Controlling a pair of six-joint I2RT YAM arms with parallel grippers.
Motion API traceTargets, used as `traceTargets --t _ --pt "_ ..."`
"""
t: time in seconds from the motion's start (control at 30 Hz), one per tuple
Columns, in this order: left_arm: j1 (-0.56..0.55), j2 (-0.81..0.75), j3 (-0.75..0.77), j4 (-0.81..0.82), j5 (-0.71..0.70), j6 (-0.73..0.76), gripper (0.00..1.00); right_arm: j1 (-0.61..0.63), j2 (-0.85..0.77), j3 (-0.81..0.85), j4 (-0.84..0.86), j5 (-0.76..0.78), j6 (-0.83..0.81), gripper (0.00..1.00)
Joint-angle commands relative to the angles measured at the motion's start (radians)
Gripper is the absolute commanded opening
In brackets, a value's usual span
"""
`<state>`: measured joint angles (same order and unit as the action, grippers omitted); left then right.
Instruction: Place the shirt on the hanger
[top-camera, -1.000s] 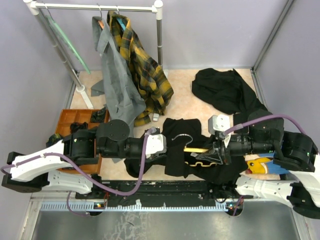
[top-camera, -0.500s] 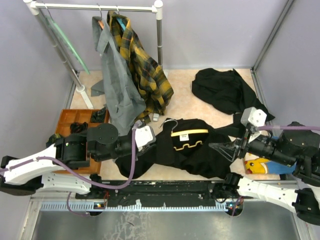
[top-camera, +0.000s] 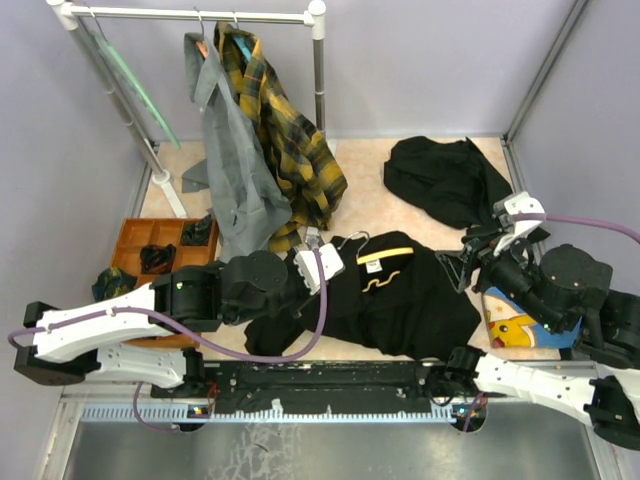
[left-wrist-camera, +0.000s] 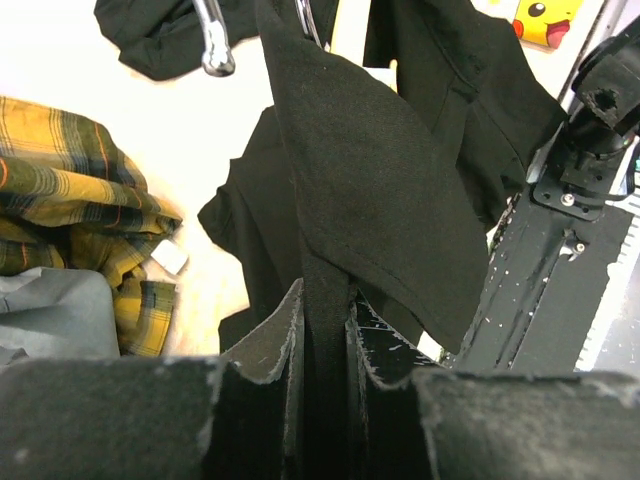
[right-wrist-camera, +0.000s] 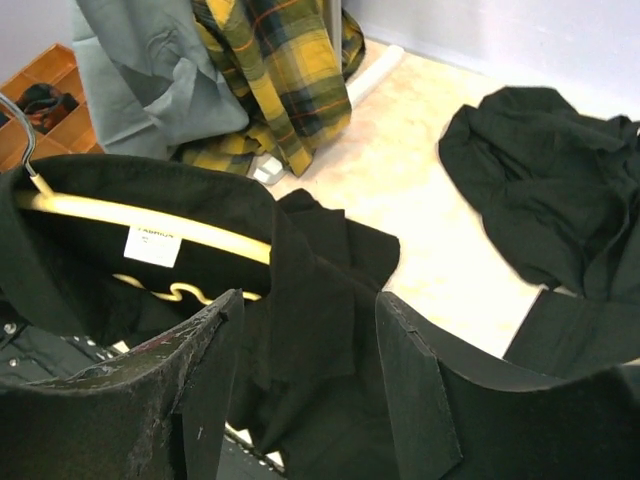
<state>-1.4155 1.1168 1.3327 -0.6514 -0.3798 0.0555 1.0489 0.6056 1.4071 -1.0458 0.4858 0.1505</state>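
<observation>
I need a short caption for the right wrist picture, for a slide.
Open right gripper facing the black shirt, with the yellow hanger inside its collar.

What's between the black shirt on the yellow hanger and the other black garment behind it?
A bare strip of beige table; the right wrist view shows it between the shirt and the garment.
</observation>
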Motion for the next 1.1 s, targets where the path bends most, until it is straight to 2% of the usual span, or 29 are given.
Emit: traceTargets --t 0.0,0.13,0.3,0.6,0.77,0.8,0.87,1.07 --pt "0.003 -0.013 0.055 0.052 -0.078 -0.052 0.0 -0.001 0.059 0.013 -0.028 0.048 0.113 0.55" --pt "0.003 -0.011 0.064 0.062 -0.093 -0.07 0.0 -0.001 0.124 0.004 -0.07 -0.002 0.168 0.56" --pt "0.003 -0.006 0.075 0.059 -0.083 -0.081 0.0 -0.001 0.15 -0.063 -0.002 -0.008 0.215 0.55" --pt "0.003 -0.026 0.069 0.061 -0.057 -0.091 0.0 -0.001 0.167 -0.158 0.063 0.141 0.236 0.48" --pt "0.003 -0.039 0.062 0.064 -0.044 -0.095 0.0 -0.001 0.158 -0.204 0.089 0.176 0.214 0.29" --pt "0.003 -0.041 0.059 0.063 -0.043 -0.097 0.0 -0.001 0.154 -0.208 0.088 0.178 0.209 0.22" --pt "0.003 -0.045 0.055 0.058 -0.042 -0.102 0.0 -0.001 0.143 -0.206 0.089 0.16 0.189 0.02" --pt "0.003 -0.047 0.019 0.067 -0.057 -0.115 0.0 -0.001 0.114 -0.16 0.189 -0.18 0.033 0.0"
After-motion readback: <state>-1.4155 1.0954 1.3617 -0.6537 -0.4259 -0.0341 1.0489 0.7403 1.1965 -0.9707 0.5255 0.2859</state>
